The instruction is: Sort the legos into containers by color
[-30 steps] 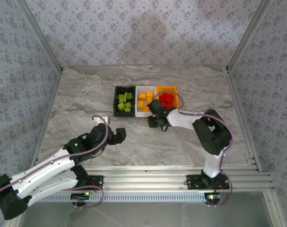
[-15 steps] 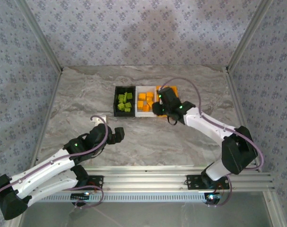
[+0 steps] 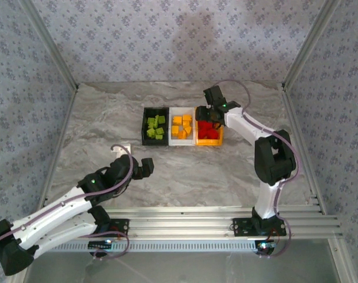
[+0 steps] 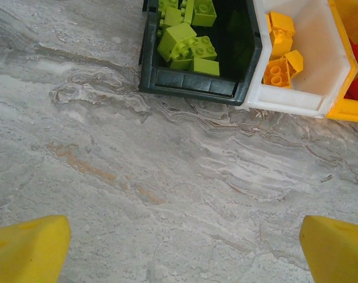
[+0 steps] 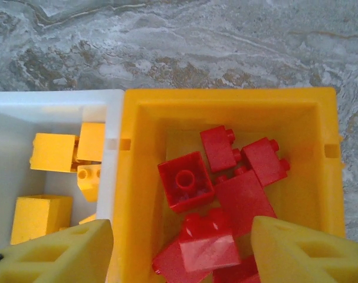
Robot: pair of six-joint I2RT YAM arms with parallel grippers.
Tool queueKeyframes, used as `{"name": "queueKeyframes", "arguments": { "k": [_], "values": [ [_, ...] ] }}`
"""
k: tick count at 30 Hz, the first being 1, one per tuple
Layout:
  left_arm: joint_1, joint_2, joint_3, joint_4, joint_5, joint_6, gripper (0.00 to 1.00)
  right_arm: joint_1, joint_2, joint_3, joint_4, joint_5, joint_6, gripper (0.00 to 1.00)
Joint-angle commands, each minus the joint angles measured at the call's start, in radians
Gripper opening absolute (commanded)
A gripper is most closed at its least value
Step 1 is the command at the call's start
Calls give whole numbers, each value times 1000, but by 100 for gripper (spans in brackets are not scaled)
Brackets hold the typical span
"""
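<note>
Near left, the left gripper (image 3: pixel 146 167) hangs spread and empty over the table (image 3: pixel 226 171); farther off, green legos (image 3: pixel 155 127) lie in the black bin (image 3: pixel 144 126), orange-yellow legos (image 3: pixel 181 125) in the white bin (image 3: pixel 181 142), and red legos (image 3: pixel 207 128) in the orange-yellow bin (image 3: pixel 209 142), beneath the right gripper (image 3: pixel 209 113), jaws released.

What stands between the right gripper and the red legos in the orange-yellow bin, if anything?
Nothing visible does. The right gripper hangs open over the orange-yellow bin, and the red legos lie uncovered below it, between its fingers in the wrist view.
</note>
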Motion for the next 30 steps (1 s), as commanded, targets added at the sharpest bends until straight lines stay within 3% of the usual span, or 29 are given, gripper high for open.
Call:
{"name": "queueKeyframes", "arguments": {
  "k": [1,8,12,13,15,19,23,30],
  "values": [
    [-1,-20,8,-27,-41,12,99,1,-86,38,-11,9,-5,67],
    [0,17,63,49,-170,115,100,17,-391,-228,136,21,29,74],
    [14,112,119,103,-272,190,100,43,-577,-457,249,116,60,83],
    [28,144,139,111,-293,210,99,50,-631,-525,286,164,74,100],
    [73,207,169,144,-354,247,100,53,-687,-592,305,204,93,100],
    [256,303,154,354,-360,364,100,47,-751,-655,258,273,127,100],
    [438,397,117,587,-295,481,100,27,-818,-719,262,298,153,100],
    [720,559,105,659,-174,588,100,-40,-872,-768,280,233,88,100]
  ]
}}
